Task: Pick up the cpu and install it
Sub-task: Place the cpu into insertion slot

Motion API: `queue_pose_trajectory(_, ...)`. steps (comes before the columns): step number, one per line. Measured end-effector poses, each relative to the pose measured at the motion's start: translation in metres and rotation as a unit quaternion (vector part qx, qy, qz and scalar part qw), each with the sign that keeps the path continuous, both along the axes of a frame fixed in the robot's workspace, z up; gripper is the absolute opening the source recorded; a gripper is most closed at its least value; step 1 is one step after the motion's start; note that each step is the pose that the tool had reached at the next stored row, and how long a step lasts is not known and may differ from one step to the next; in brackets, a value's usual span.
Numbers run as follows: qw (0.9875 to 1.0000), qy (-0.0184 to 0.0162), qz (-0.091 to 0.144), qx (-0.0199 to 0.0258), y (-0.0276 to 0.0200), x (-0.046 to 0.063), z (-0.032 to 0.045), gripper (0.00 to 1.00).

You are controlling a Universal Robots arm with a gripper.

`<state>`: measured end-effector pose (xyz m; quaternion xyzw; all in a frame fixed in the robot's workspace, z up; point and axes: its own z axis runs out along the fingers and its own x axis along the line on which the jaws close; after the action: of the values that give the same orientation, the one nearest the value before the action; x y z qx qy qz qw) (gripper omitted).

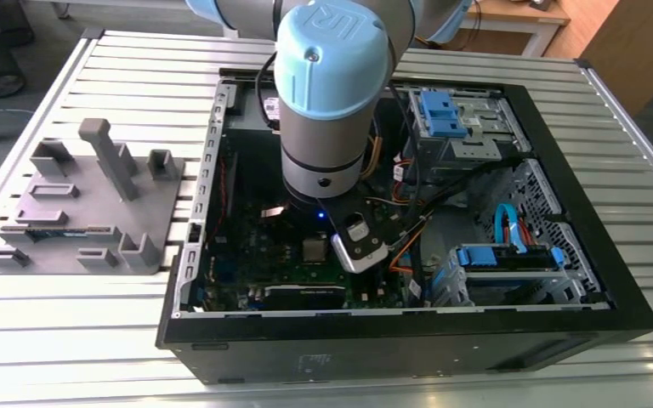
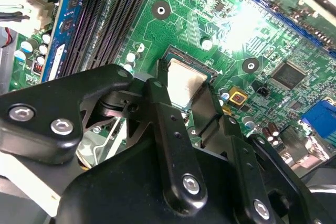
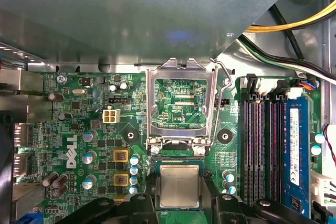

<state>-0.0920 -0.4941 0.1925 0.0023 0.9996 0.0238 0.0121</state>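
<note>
First wrist view: cpu (image 3: 179,185) flat, silvery top up

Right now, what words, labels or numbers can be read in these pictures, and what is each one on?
Pale blue round cap of the arm: a raised maker's mark, not quoted here.
Green circuit board: a white maker's mark, not quoted; tiny white codes too small to read.
Long blue memory stick: white label, too small to read.
Small silvery square cpu: no print legible.
</note>
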Motion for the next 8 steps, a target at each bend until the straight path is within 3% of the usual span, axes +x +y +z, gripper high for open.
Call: queue_pose_trajectory(8,1.0000,0.0000,0.000,0.0000,0.0000,0.0000,-0.0009,0.45)
